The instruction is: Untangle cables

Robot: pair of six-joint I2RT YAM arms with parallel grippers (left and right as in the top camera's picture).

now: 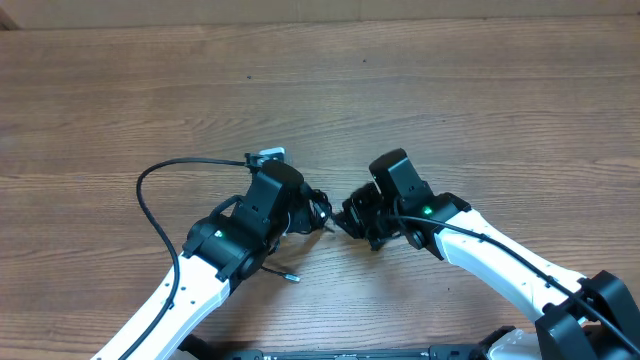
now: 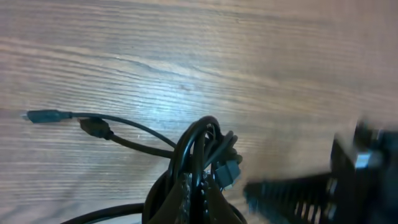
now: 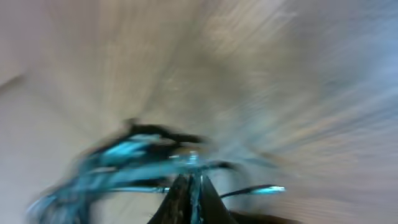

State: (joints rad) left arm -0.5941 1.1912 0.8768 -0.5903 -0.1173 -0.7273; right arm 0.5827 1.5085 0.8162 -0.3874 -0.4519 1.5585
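Observation:
Thin black cables form a tangle (image 1: pixel 322 205) between my two grippers at mid-table. My left gripper (image 1: pixel 312 216) is shut on the bundle. In the left wrist view its tips (image 2: pixel 196 196) pinch several looped cords (image 2: pixel 199 143). Two plug ends (image 2: pixel 43 116) trail to the left on the wood. My right gripper (image 1: pixel 342 220) meets the tangle from the right. The blurred right wrist view shows its jaws (image 3: pixel 191 186) closed on one strand (image 3: pixel 149 158), with a loose plug tip (image 3: pixel 270 188) to the right.
My left arm's own long cord (image 1: pixel 143 200) loops out left and back to the camera on the left gripper. A plug end (image 1: pixel 292 277) lies by the left arm. The wooden table (image 1: pixel 450 90) stretches behind.

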